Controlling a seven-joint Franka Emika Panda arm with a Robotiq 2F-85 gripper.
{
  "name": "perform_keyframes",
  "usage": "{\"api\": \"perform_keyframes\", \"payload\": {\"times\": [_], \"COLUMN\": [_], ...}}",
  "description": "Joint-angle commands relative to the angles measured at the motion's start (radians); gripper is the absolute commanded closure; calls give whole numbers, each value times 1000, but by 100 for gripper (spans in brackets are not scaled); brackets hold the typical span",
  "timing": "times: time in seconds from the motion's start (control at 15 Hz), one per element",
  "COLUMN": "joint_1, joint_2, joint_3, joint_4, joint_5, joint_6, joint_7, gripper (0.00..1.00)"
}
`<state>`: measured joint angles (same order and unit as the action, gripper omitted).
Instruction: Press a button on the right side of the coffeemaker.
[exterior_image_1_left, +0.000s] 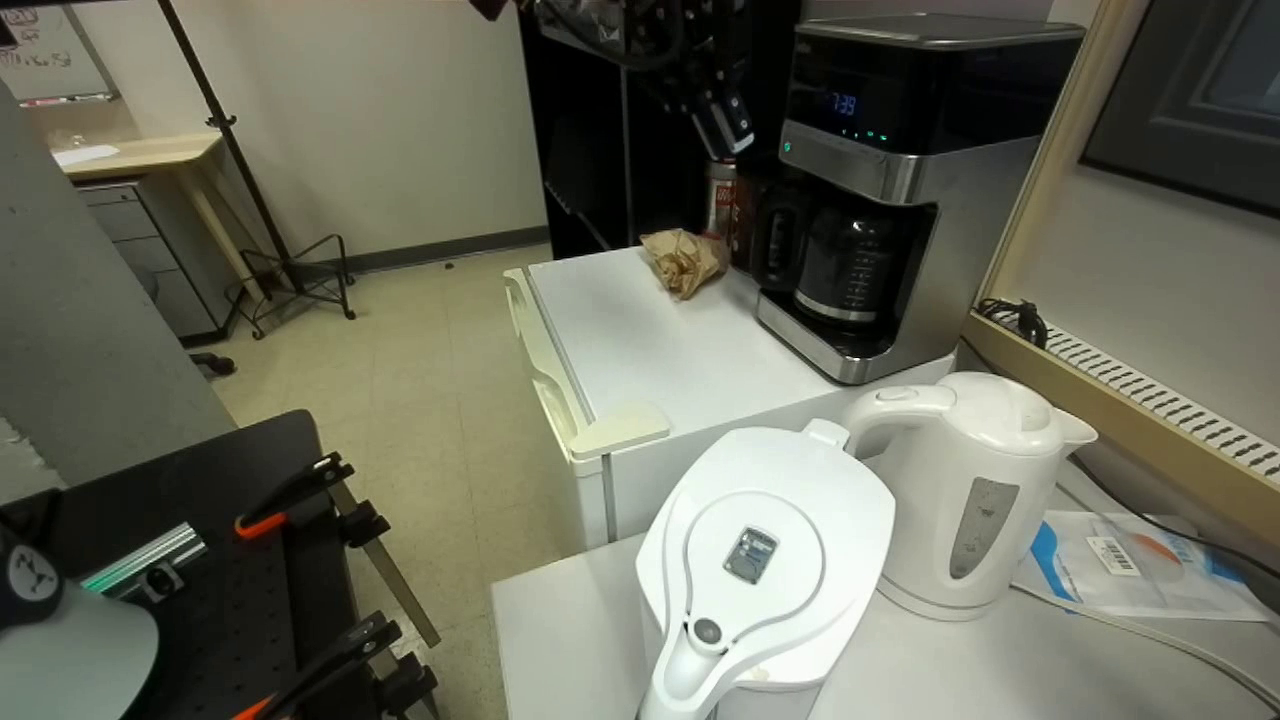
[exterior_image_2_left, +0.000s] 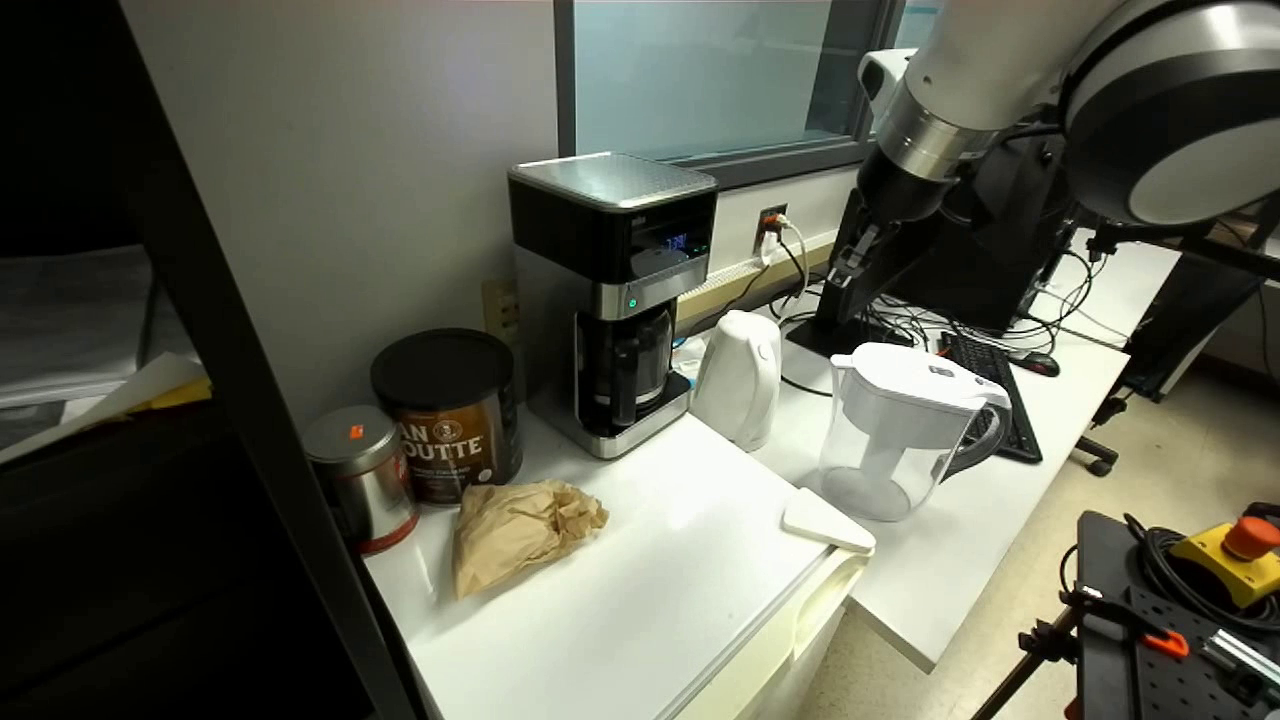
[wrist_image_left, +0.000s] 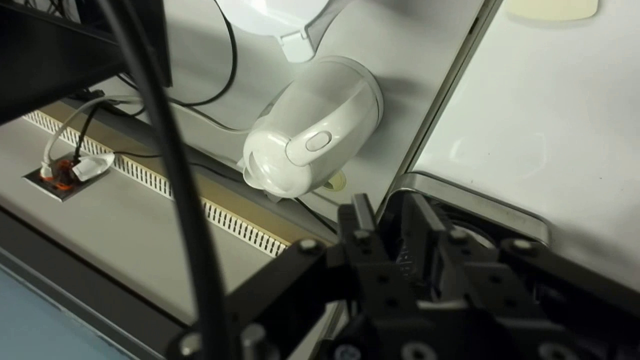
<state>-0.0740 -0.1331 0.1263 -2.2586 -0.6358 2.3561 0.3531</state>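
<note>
In both exterior views I see the coffeemaker (exterior_image_1_left: 920, 180) upright on the white bench (exterior_image_1_left: 650, 350), blue digits (exterior_image_1_left: 844, 104) lit on its display (exterior_image_1_left: 872, 108), carafe (exterior_image_1_left: 850, 258) seated below. In an exterior view it stands at the far right; a crumpled paper bag (exterior_image_1_left: 683, 260) lies left of it, a white kettle (exterior_image_1_left: 930, 500) nearer. My tool (exterior_image_2_left: 846, 270) hangs clear of the machine, to its right in an exterior view; the wrist view shows it released, its fingers (wrist_image_left: 364, 212) a narrow gap apart.

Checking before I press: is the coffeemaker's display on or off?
On: the display on the coffeemaker reads 7:39 in blue, with green lights below.
</note>
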Motion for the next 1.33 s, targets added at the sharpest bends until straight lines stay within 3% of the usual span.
{"api": "perform_keyframes", "payload": {"times": [0.0, 0.67, 1.27], "joint_1": [21, 56, 93], "joint_2": [89, 253, 382], "joint_3": [-28, -90, -134], "joint_4": [70, 229, 362], "joint_5": [-55, -164, -139], "joint_6": [70, 149, 187], "joint_7": [-17, 19, 9], "gripper": [99, 98, 98]}}
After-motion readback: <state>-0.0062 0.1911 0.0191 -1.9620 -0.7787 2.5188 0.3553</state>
